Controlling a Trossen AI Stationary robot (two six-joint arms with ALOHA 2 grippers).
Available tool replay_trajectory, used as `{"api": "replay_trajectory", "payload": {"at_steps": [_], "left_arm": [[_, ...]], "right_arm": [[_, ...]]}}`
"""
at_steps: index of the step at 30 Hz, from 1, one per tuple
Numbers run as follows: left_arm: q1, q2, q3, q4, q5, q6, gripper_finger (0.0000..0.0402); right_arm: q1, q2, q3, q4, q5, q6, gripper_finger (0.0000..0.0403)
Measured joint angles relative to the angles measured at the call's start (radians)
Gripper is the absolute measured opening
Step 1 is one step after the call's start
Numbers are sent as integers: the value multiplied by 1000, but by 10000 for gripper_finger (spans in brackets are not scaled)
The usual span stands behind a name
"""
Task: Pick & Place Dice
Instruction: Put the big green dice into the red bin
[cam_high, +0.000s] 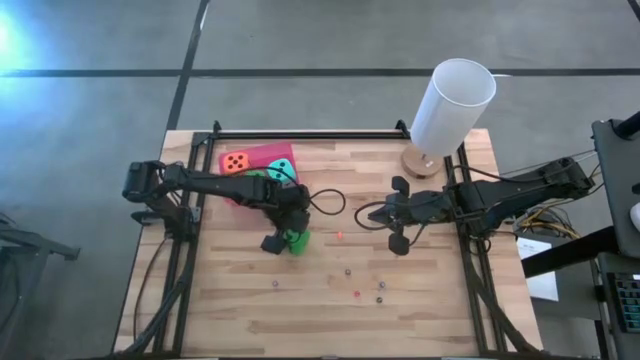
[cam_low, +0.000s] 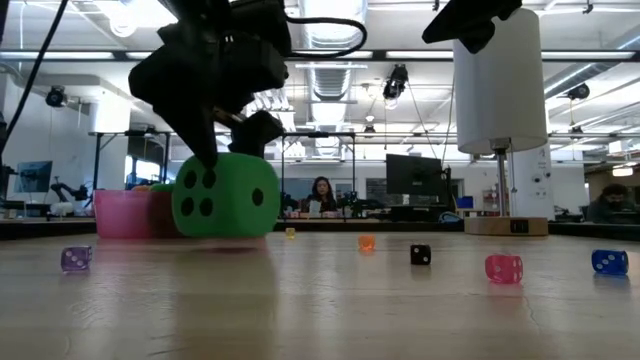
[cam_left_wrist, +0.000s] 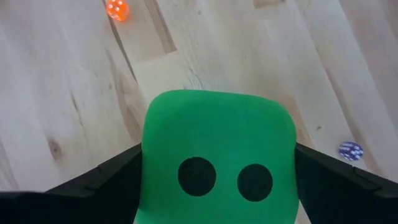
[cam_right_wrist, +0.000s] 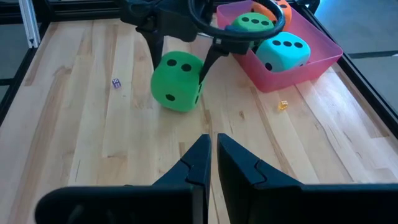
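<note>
A bright green die (cam_right_wrist: 177, 81) sits near the table's middle, between the fingers of my left gripper (cam_right_wrist: 180, 59), which reaches over from the left and is shut on it. The second green die (cam_right_wrist: 252, 22), the teal die (cam_right_wrist: 283, 51) and the orange die (cam_right_wrist: 277, 6) lie in a pink tray (cam_right_wrist: 298, 78) toward the far left. My right gripper (cam_right_wrist: 213, 146) hovers shut to the right of the middle, touching nothing. My left gripper pinches the green die (cam_left_wrist: 217, 155) between its two fingers (cam_left_wrist: 106, 183), one on each opposite side face (cam_right_wrist: 199, 87). The fingers come down from above, slanting. The die is slightly tilted and held a little above the table.
Several tiny dice lie scattered on the wood: purple (cam_low: 75, 259), orange (cam_low: 366, 243), black (cam_low: 421, 255), pink (cam_low: 503, 268), blue (cam_low: 609, 261). A tall white cylinder on a wooden base (cam_high: 450, 105) stands at the far right. Black rails (cam_high: 300, 135) frame the table.
</note>
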Motion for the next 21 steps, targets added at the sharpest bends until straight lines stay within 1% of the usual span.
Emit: {"api": "replay_trajectory", "payload": {"at_steps": [5,11,21], "left_arm": [[13,-4,58,-88,-2,1,349],[57,-20,138,-180,-7,4,352],[191,-33,264,-347,-7,4,352]], "right_arm": [[0,0,0,0,0,0,27],[0,0,0,0,0,0,27],[0,0,0,0,0,0,27]]}}
